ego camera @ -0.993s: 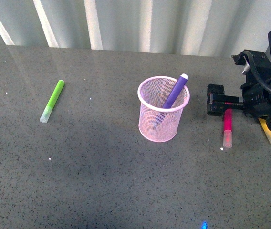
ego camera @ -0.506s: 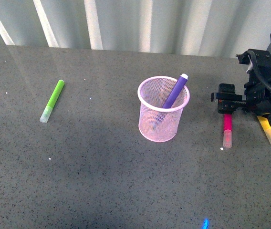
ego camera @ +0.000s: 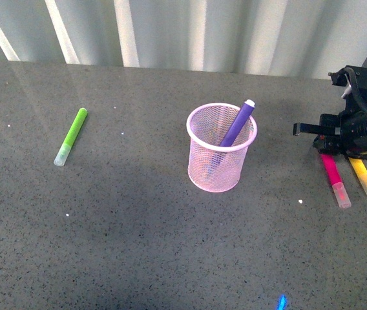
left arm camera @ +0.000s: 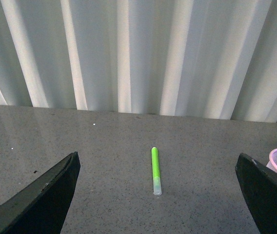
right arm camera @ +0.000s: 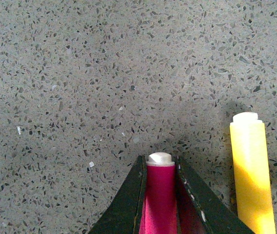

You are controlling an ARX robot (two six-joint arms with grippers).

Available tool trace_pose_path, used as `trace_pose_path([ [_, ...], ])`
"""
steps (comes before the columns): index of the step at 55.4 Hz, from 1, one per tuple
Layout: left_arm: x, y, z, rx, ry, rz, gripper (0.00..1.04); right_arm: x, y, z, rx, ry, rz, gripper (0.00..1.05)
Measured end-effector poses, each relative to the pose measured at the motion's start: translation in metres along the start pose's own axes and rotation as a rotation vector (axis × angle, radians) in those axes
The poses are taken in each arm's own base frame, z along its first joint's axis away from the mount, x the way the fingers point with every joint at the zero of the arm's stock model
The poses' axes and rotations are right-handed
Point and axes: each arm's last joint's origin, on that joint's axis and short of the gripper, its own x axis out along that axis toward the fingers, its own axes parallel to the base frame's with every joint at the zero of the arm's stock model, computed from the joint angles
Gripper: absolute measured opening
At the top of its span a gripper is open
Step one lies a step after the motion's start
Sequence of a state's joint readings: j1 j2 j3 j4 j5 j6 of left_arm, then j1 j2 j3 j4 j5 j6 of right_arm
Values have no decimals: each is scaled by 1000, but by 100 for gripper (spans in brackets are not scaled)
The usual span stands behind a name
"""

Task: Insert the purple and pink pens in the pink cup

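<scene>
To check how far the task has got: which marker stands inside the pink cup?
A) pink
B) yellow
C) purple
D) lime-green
C: the purple pen leans inside the pink cup, while the pink pen is outside it, in the right claw.

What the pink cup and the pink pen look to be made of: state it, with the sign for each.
The pink cup: probably painted metal wire mesh, shown by its see-through lattice wall and solid rolled rim. The pink pen: probably plastic, with a smooth magenta barrel and a paler translucent cap.
</scene>
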State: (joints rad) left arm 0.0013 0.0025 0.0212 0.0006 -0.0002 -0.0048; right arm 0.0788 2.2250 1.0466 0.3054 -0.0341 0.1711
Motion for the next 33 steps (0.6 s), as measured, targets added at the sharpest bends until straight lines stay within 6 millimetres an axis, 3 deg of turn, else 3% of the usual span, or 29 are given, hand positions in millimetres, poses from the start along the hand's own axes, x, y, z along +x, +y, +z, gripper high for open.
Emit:
trace_pose_path([
  [19, 0, 0, 0, 0, 0, 0, 98, -12, 0, 0, 93, -121, 88, 12],
  [33, 0, 0, 0, 0, 0, 0, 98, -50, 8, 23, 153, -379, 137, 12],
])
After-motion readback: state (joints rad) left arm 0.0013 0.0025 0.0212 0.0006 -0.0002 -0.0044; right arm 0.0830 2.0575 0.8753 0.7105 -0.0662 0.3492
